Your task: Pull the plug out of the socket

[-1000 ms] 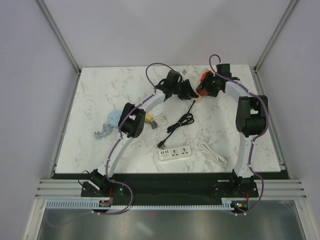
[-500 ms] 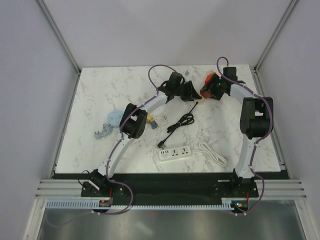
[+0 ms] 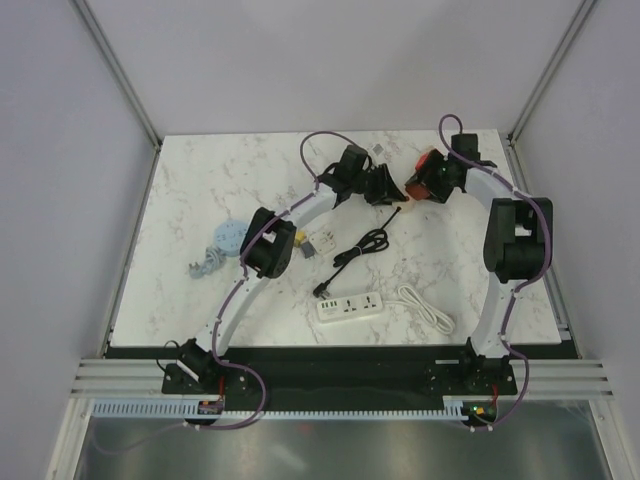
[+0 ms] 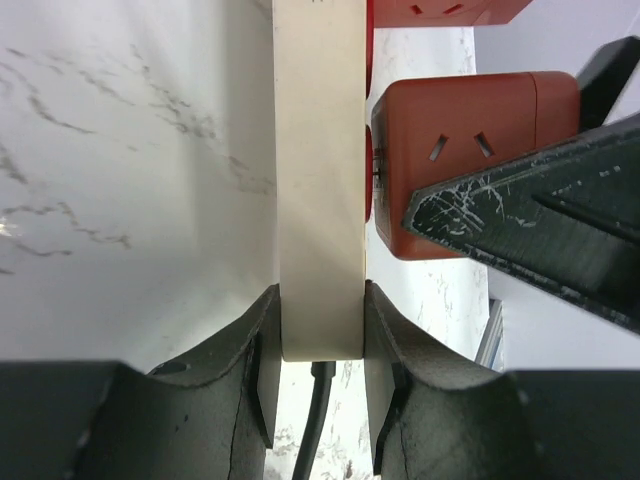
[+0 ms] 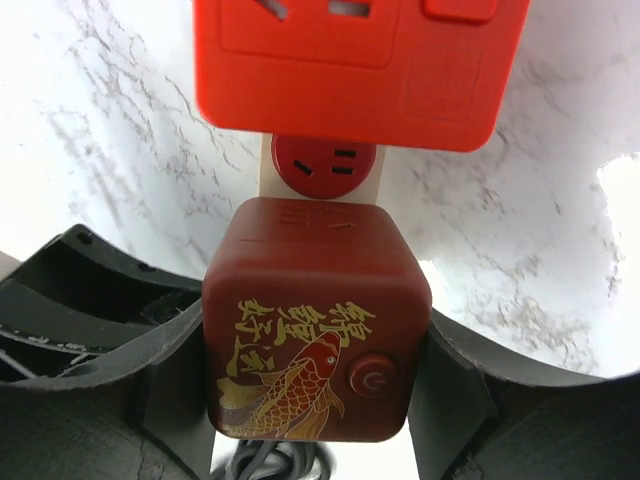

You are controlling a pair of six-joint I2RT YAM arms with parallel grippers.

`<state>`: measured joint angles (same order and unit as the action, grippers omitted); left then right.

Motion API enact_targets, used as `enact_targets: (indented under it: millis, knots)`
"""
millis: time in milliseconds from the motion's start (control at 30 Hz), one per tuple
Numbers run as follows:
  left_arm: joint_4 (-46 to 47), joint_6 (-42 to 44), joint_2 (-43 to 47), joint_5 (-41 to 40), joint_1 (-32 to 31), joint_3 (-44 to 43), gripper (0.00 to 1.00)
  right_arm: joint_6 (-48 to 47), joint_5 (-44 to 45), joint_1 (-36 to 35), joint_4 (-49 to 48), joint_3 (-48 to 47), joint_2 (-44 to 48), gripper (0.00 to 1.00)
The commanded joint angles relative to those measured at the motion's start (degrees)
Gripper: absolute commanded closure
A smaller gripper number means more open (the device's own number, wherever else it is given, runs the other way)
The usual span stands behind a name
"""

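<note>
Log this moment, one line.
left hand: clamps cream strip | right hand: grips red cube plug | plug: not yet out

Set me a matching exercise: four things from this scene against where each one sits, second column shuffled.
1. cream strip
2. fish cube
3. orange cube
4. black cable

a. coiled on the table
b. clamped in the left pincer
c. on the strip, ungripped
d. clamped in the right pincer

Pairs: 1-b, 2-d, 3-c, 4-a
</note>
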<state>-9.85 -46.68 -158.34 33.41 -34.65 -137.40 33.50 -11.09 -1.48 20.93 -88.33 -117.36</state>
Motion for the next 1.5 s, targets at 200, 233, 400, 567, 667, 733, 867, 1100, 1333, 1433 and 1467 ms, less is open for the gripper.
enact_targets:
  millis: [200, 233, 400, 567, 667, 733, 867, 1100, 1333, 1433, 1467]
  knots:
    - [-3.34, 0.62, -1.36, -4.67, 1.96, -0.15, 0.98, -2.19, 2.96, 3.42, 1.55, -2.98, 7.49, 1.0]
    - [-3.34, 0.53, -1.09, -4.67, 1.96, -0.06, 0.98, -3.86, 7.53, 0.02, 4.01, -3.16, 8.63, 1.0]
    - [-3.69, 0.8, -0.74, -5.28, 1.96, 0.12, 0.98, -10.74, 30.61, -7.58, 6.32, -2.81, 9.96, 1.0]
    - [-3.43, 1.58, -0.56, -4.32, 1.96, -0.14, 0.98, -8.98, 28.06, -6.35, 7.63, -2.72, 11.71, 1.0]
    - [-2.29, 2.73, -0.65, -1.86, 1.96, -1.2, 0.98, -5.56, 21.23, -2.32, 8.6, -0.1, 14.7, 1.0]
    - [-1.32, 3.25, -0.56, -0.11, 2.05, -1.46, 0.98, -3.45, 11.6, 1.02, 8.69, 4.3, 16.11, 1.0]
    - [-0.96, 4.93, 0.58, 1.3, 2.05, -0.85, 0.98, -1.33, -0.49, 1.12, 6.24, 13.96, 18.56, 1.0]
    - [1.76, 4.84, 1.02, 5.17, 2.05, -0.06, 0.98, -3.78, -8.24, 1.12, 1.13, 29.7, 31.03, 0.88]
    - [3.78, 4.4, 1.37, 7.46, 1.78, 1.34, 0.98, -5.99, -7.54, 1.21, 3.86, 34.8, 34.83, 0.62]
    - [4.57, 4.49, 1.63, 8.6, 1.7, 1.79, 0.98, -6.25, -7.98, 1.12, 3.51, 36.39, 35.27, 0.57]
    - [5.1, 4.66, 1.72, 8.86, 1.61, 1.79, 0.98, -6.42, -8.15, 1.12, 3.42, 36.57, 35.27, 0.55]
